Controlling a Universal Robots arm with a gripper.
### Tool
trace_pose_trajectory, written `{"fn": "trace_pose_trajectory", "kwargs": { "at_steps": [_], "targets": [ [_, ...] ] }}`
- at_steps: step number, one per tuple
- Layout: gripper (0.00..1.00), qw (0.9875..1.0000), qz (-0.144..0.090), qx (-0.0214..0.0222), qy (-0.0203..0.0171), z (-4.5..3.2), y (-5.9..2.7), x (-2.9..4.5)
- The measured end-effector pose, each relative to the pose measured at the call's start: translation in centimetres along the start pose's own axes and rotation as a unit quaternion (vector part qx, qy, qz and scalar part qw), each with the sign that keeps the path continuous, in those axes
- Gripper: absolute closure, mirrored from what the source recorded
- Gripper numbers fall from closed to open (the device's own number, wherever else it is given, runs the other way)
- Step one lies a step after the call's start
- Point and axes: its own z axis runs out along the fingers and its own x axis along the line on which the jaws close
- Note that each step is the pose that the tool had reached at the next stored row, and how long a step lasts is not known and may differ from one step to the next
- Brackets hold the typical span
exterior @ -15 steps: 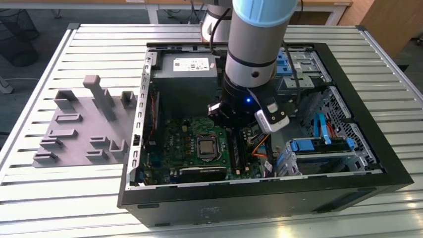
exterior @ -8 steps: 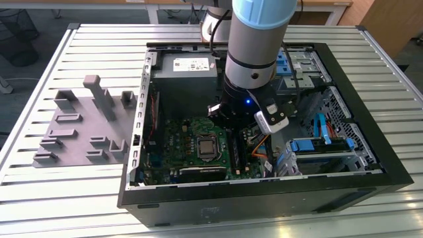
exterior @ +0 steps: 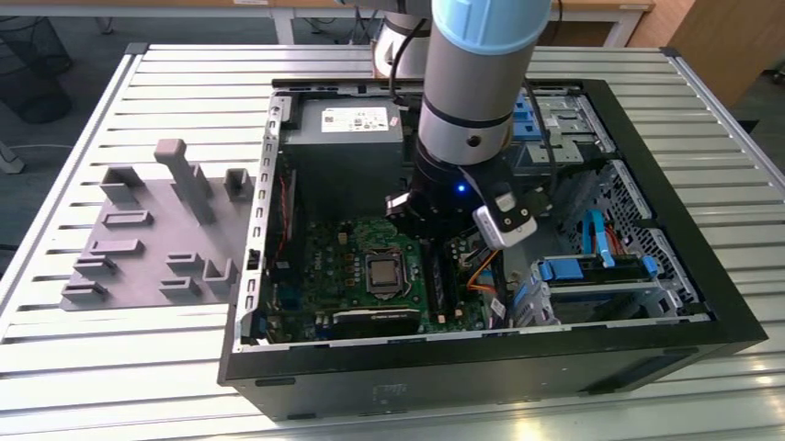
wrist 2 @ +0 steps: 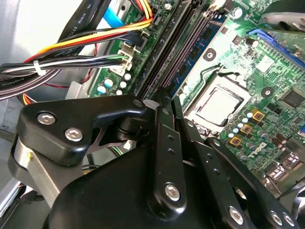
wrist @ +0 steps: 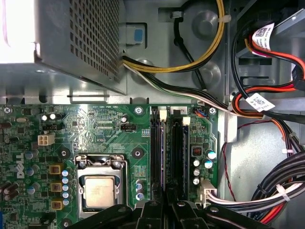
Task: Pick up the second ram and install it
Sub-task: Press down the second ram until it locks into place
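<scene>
The second ram [wrist 2: 193, 57] is a thin dark blue stick standing on edge in a memory slot beside the silver processor [wrist 2: 217, 102]; in the first wrist view the second ram [wrist: 162, 152] runs straight toward the fingers. My gripper [wrist 2: 167, 101] is low inside the computer case, its two black fingers [wrist 2: 159, 143] drawn together on the near end of the stick. The first wrist view shows the gripper [wrist: 167, 204] right over the slots. In the exterior view the gripper [exterior: 432, 248] hangs under the arm's wrist above the green motherboard [exterior: 331, 257].
The grey tray [exterior: 135, 266] with upright posts lies on the slatted table at the exterior view's left, outside the case [exterior: 687, 303]. Cable bundles [wrist: 267, 191] crowd the side of the slots away from the processor. The power supply [exterior: 349, 119] fills the case's far left corner.
</scene>
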Motion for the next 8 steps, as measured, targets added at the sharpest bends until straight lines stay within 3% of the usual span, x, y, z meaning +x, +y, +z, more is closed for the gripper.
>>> {"fn": "trace_pose_trajectory", "kwargs": {
  "at_steps": [8],
  "targets": [
    [0.86, 1.0000, 0.000, -0.0001, 0.0001, 0.08, -0.04, -0.02]
  ]
}}
